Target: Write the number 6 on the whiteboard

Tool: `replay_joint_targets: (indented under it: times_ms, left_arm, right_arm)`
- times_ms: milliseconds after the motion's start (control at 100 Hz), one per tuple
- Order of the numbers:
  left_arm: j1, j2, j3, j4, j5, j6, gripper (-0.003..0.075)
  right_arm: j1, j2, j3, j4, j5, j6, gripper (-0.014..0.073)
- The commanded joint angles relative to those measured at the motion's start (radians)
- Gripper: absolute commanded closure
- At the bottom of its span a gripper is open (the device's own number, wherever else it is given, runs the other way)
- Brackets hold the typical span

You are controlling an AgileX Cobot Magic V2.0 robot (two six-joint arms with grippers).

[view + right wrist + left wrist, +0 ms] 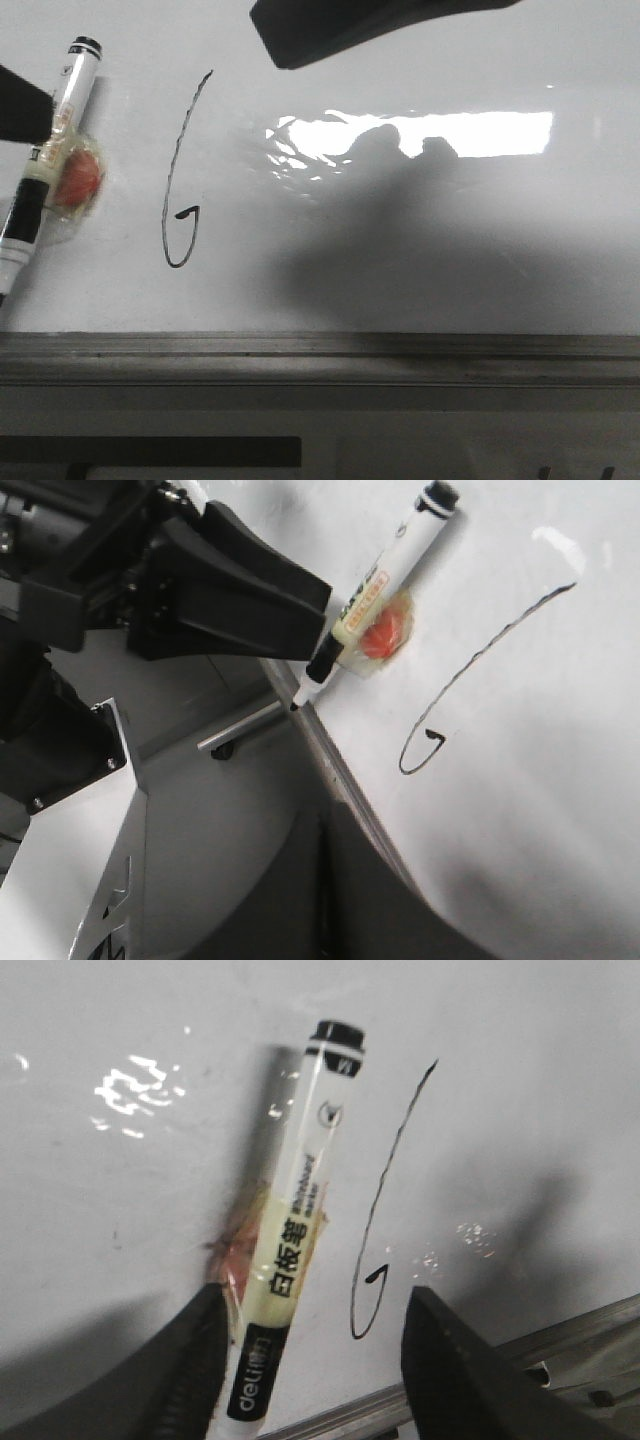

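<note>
Nearest the front camera runs the grey metal ledge [320, 350] along the lower edge of the whiteboard [450, 270]; the board's glossy white face rises behind it, with a broad dark shadow spread over its middle and a bright rectangular glare patch [470, 134] above that shadow. On the left part of the board stands the number 6 [180, 190], a thin black line with a tall slanted stroke and a small narrow loop at its foot; it also shows in the left wrist view [375, 1240] and the right wrist view [450, 695]. Just left of the numeral lies the marker [45, 165], white-bodied with black ends, tilted, longer than the numeral is tall; a small red-orange thing in a clear wrapper lies against its side. The left pincer [310, 1360] has its two dark fingers [190, 1370] spread well apart, the marker's lower end lying between them close against one finger, the other finger clear of it; in the front view only a dark corner of this pincer shows at the left edge, beside the marker. Farthest, at the top of the front view, a dark part of the right arm [340, 25] hangs over the board; whether the right pincer is apart or together I cannot tell.
</note>
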Motion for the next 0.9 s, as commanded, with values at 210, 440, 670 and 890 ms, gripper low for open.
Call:
replay_joint_targets:
  times_ms: [210,440,670,890]
  left_arm:
    - [-0.001,-0.233,-0.031,0.106,-0.061,-0.004,0.0559]
    - [-0.001,-0.434,-0.019,0.218,-0.032,-0.001,0.0739]
    - [-0.001,-0.655,0.084,0.295,-0.023,0.0,0.0739]
    - [-0.001,-0.808,0.179,0.33,-0.008,0.0,0.0739]
  right_arm:
    - [0.001,-0.156,0.023,0.024,-0.173,-0.011,0.0659]
    - [0.001,-0.371,0.209,0.024,-0.351,-0.011,0.0659]
    - [0.001,-0.665,0.427,0.024,-0.446,-0.011,0.0659]
    - [0.001,-0.908,0.579,0.024,-0.445,-0.011,0.0659]
